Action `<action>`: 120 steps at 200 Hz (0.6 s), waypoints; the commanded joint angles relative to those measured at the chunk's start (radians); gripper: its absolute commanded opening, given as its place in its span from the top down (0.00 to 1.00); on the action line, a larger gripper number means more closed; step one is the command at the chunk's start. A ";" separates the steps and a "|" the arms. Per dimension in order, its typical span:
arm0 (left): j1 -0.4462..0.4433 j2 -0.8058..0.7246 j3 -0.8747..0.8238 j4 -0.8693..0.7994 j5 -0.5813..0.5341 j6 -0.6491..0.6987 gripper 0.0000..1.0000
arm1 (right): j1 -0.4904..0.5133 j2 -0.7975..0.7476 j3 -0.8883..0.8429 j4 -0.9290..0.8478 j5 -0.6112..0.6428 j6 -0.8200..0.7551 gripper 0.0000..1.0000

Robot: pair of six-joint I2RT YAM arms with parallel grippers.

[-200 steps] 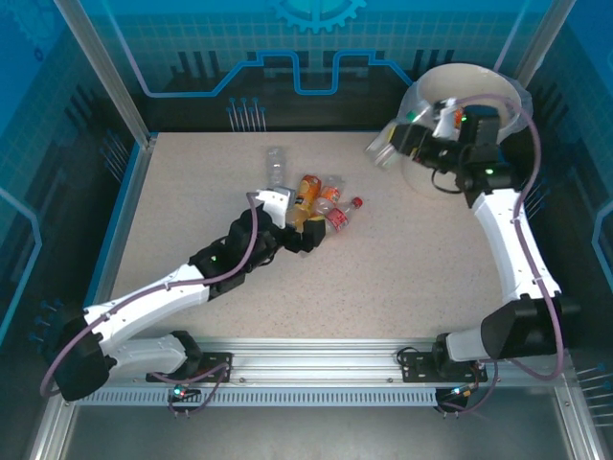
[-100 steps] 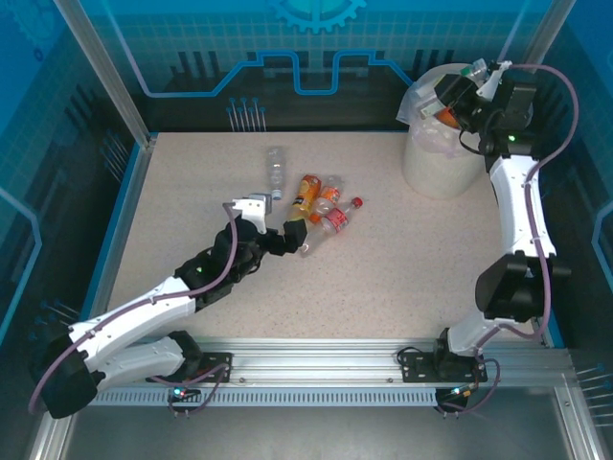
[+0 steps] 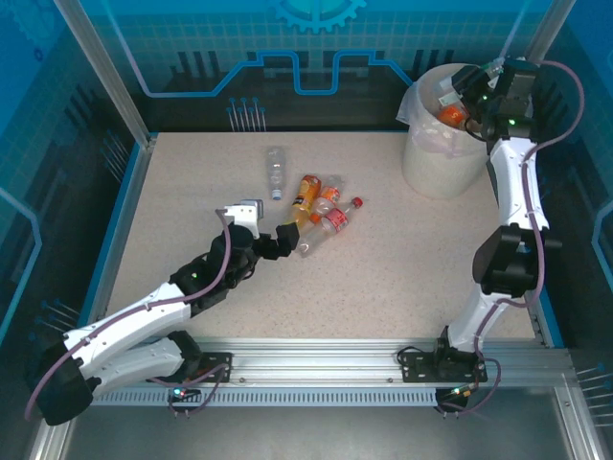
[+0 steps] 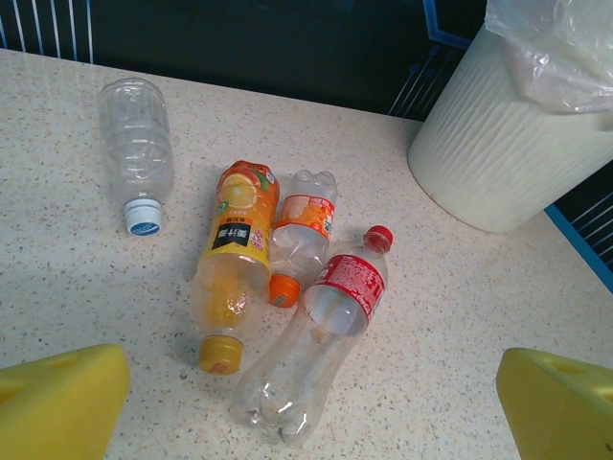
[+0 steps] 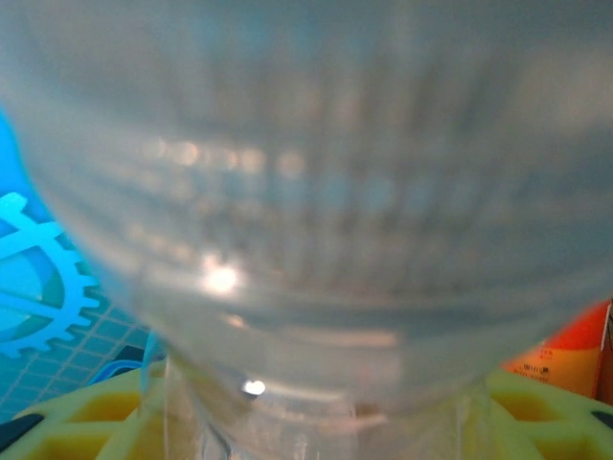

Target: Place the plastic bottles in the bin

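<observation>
Top: right claw (image 3: 466,93) over bin (image 3: 436,168), 1 o'clock. Left claw (image 3: 278,240) wide open, empty, beside four bottles (image 3: 316,206) on desk (image 3: 402,259).
Left wrist: bottles at 12, bin at 2.
Right wrist: clear bottle (image 5: 306,192) clamped between the fingers.
Advice: release only once squarely above bin mouth.

Bright, even light and faint shadows; the close clear bottle (image 5: 306,192) is blurred and dotted with glare.

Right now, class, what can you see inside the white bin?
A clear bag liner and something orange. The right pincer and its bottle cover the rest of the bin.
</observation>
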 commanded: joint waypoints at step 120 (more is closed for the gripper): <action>0.028 -0.004 -0.018 -0.017 -0.025 -0.047 0.01 | -0.017 0.248 0.287 -0.112 -0.105 0.081 0.36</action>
